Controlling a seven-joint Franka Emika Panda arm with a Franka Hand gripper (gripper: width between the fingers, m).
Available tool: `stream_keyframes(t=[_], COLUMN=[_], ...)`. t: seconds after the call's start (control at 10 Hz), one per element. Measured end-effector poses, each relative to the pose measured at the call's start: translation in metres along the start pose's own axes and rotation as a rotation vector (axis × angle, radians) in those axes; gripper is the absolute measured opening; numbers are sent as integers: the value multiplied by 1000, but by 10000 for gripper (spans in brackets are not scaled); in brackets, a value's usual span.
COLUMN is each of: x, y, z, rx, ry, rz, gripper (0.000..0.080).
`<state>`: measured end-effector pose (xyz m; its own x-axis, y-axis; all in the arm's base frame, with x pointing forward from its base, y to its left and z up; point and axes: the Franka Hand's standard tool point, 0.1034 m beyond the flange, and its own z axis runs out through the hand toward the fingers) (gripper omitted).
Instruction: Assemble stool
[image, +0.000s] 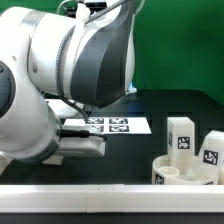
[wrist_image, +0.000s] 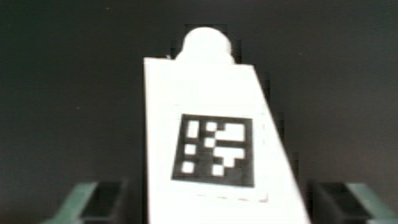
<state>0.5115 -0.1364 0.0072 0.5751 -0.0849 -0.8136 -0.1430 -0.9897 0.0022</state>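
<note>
In the wrist view a white leg block (wrist_image: 210, 120) with a black-and-white tag and a rounded peg at its far end lies in the space between my fingers. My gripper (wrist_image: 217, 205) has one fingertip (wrist_image: 98, 203) clear of the block on each side and is partly open. In the exterior view the gripper is hidden behind my arm. Two more leg blocks (image: 180, 134) (image: 212, 150) stand upright at the exterior view's right. They stand in the round rimmed seat disc (image: 186, 174).
The marker board (image: 110, 125) lies flat on the black table behind my arm. A plain white bar (image: 110, 203) runs along the table's near edge. My arm blocks most of the exterior view's left half.
</note>
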Motion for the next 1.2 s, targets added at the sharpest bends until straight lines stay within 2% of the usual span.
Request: stream_keyframes(t=[0.1,0.2,0.4,0.6,0.8,1.1,1.2], x=[0,0,1,-2,-16,-37,-41], y=[0,0,-2,-10,-33,-72,-77], z=[0,0,-2,-15,-41,-74,-79], rx=[0,0,-3,-12,-18,-12,-10], ry=[0,0,5,32,61,91,102], rz=[0,0,-2,-14,-7,76,89], gripper=[412,325,325,325,325,327,327])
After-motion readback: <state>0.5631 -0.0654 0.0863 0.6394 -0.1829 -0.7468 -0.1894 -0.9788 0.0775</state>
